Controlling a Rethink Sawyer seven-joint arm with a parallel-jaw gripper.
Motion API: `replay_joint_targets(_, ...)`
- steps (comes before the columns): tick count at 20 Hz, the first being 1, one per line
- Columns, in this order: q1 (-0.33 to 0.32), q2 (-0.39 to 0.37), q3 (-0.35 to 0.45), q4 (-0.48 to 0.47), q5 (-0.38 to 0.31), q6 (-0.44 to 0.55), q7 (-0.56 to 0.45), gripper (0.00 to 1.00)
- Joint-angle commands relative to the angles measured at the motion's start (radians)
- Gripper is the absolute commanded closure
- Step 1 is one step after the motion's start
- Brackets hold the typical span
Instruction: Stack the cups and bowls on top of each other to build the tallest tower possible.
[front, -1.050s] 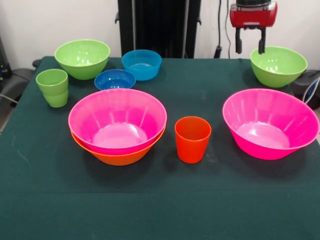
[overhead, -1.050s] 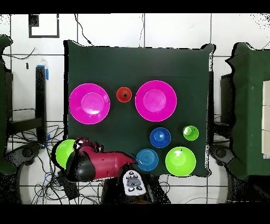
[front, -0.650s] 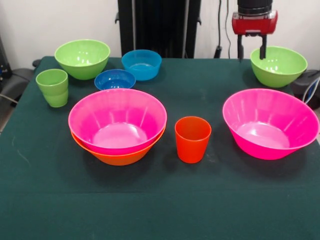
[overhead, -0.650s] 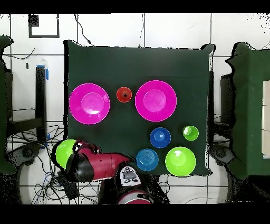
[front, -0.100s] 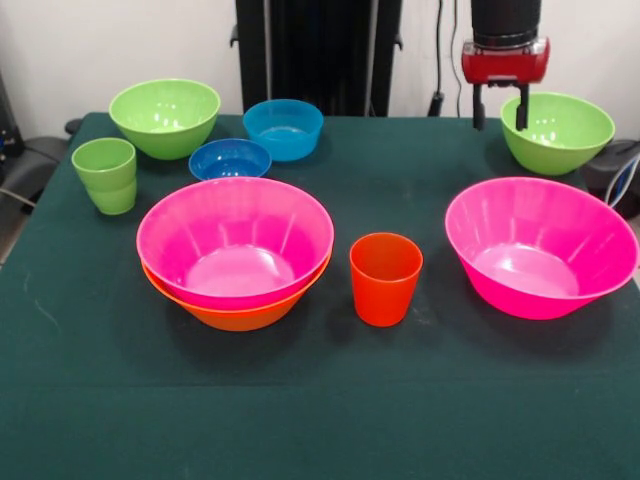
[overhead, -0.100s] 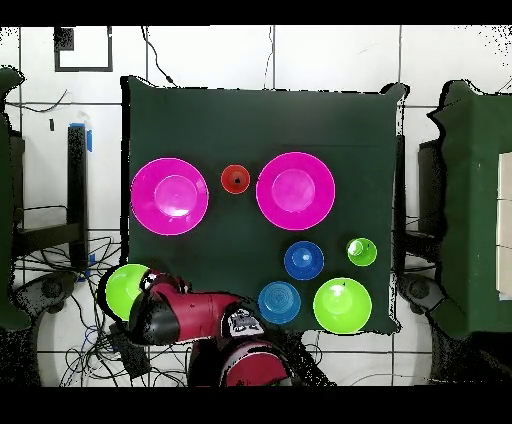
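Lowered slightly since a moment ago, the empty, open gripper (front, -0.100s: 500, 110) hovers beside the green bowl (front, -0.100s: 558, 131), while only one pink bowl (front, -0.100s: 235, 240) sits nested in the orange bowl (front, -0.100s: 232, 314), leaving every other piece unstacked.

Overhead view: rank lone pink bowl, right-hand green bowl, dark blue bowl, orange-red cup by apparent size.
Largest to smallest, as seen from above:
1. lone pink bowl
2. green bowl
3. dark blue bowl
4. orange-red cup
The gaps are clear, with no ties among these four.
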Motion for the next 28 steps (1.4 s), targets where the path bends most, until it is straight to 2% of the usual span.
replay_joint_targets(1,0.020,0.076,0.033,-0.046,0.039,-0.076,0.201,0.00)
replay_joint_targets(5,0.021,0.110,0.043,-0.063,0.040,-0.096,0.201,0.00)
replay_joint_targets(19,0.029,0.108,0.071,-0.057,0.059,-0.101,0.213,0.00)
replay_joint_targets(22,0.041,0.067,0.062,-0.038,0.070,-0.075,0.213,0.00)
replay_joint_targets(28,0.080,-0.102,0.061,0.047,0.136,0.054,0.240,0.00)
